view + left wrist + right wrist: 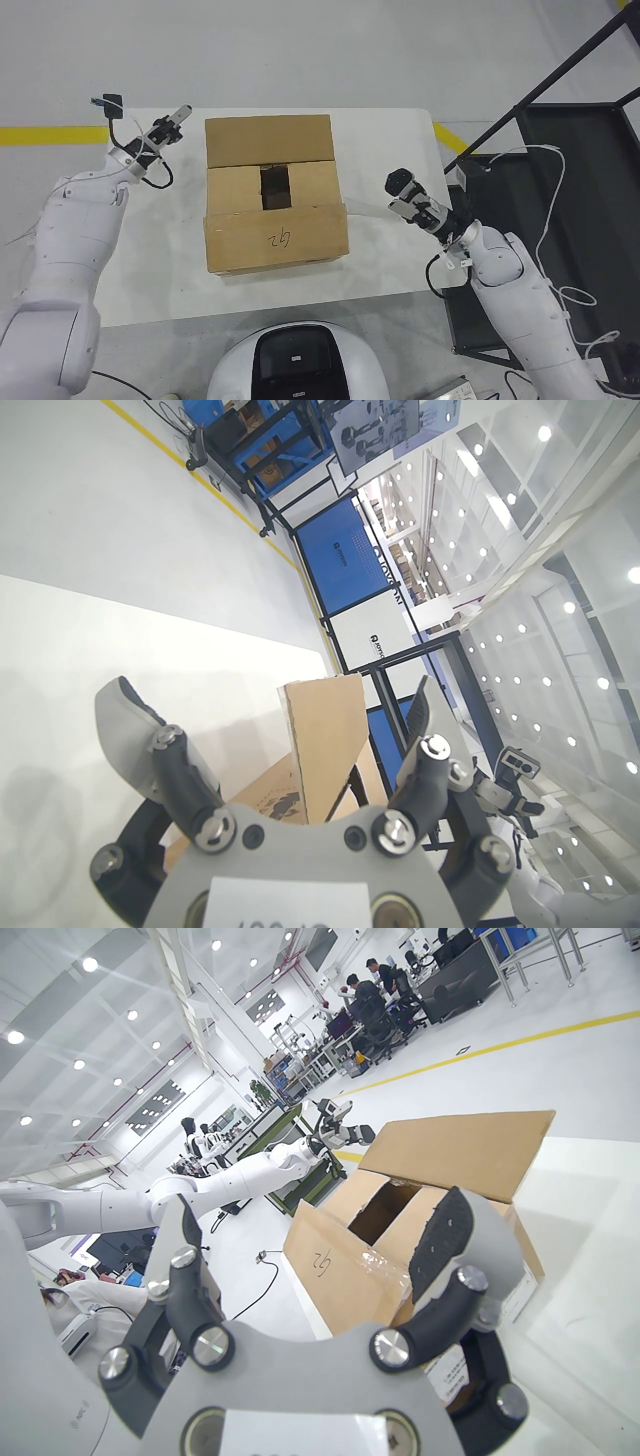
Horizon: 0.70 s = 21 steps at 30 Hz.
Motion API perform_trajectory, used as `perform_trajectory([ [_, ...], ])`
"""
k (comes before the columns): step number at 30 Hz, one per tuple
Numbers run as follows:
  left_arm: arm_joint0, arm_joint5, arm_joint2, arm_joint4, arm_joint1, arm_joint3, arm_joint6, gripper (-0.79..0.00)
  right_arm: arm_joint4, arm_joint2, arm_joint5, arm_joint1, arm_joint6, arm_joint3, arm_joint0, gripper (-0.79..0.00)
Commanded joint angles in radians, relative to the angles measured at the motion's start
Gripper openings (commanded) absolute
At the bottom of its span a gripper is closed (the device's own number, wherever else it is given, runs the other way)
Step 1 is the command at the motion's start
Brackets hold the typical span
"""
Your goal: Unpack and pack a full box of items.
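A brown cardboard box (272, 200) stands in the middle of the white table (390, 150). Its far flap stands up, the near flap lies about flat, and the two inner flaps lie almost closed with a dark gap (274, 186) between them. The contents are hidden. My left gripper (178, 117) hovers off the box's far left corner, open and empty; in its wrist view (272, 712) a raised flap (327, 745) rises between the fingers, farther off. To the right of the box, near the table's edge, my right gripper (398, 184) is open and empty (320, 1223), facing the box (400, 1228).
A black metal frame and rack (560, 130) stand close beside the table's right edge. Bare table lies to the left and right of the box. A yellow floor line (45, 134) runs behind the table.
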Motion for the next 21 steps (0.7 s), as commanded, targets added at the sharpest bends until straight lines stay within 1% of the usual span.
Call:
perform_trajectory([
  [1, -0.016, 0.002, 0.021, 0.002, -0.016, 0.021, 0.002, 0.0, 0.006, 0.012, -0.002, 0.002, 0.002, -0.004, -0.013, 0.0],
  [5, -0.04, 0.007, 0.045, -0.023, -0.044, 0.057, -0.018, 0.0, 0.021, 0.033, -0.01, 0.005, 0.007, -0.01, -0.033, 0.0],
  [10, -0.061, 0.012, 0.053, -0.083, -0.067, 0.089, -0.111, 0.0, 0.039, 0.051, -0.017, 0.009, 0.017, -0.02, -0.05, 0.0],
  [15, -0.076, -0.004, 0.047, -0.134, -0.074, 0.104, -0.196, 0.0, 0.054, 0.058, -0.025, 0.011, 0.024, -0.027, -0.056, 0.0],
  [19, -0.077, -0.014, 0.023, -0.228, -0.075, 0.099, -0.328, 0.0, 0.065, 0.053, -0.03, 0.011, 0.032, -0.03, -0.058, 0.0],
  [21, -0.077, -0.02, 0.011, -0.265, -0.07, 0.095, -0.397, 0.0, 0.067, 0.052, -0.033, 0.011, 0.034, -0.031, -0.058, 0.0],
])
